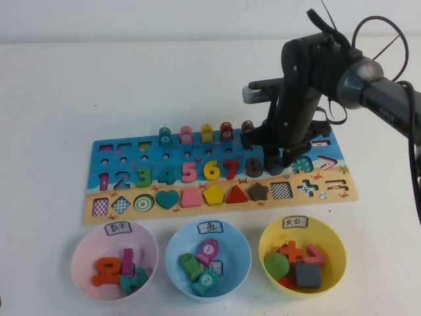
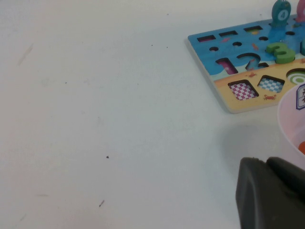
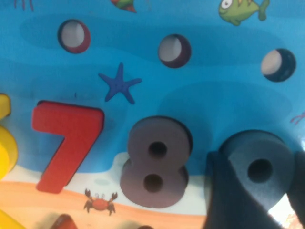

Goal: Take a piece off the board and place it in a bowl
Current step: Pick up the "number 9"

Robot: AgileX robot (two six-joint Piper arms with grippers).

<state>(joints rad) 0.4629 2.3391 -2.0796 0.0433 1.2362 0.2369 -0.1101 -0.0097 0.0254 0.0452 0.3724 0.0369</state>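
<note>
the right claw (image 1: 284, 157) is down on the board (image 1: 131, 153), its dark fingers (image 3: 228, 200) either side of the grey 9 (image 3: 259, 164), which sits in its slot just beside the brown 8 (image 3: 155, 167). they stand open around the 9, and it isn't lifted. the left claw (image 2: 271, 193) hovers above the table near the pink bowl (image 1: 82, 253); i cannot tell its opening. risks, as i judge them: a shallow pinch could let the 9 slip out, or a finger could drag the 8 loose.
</note>
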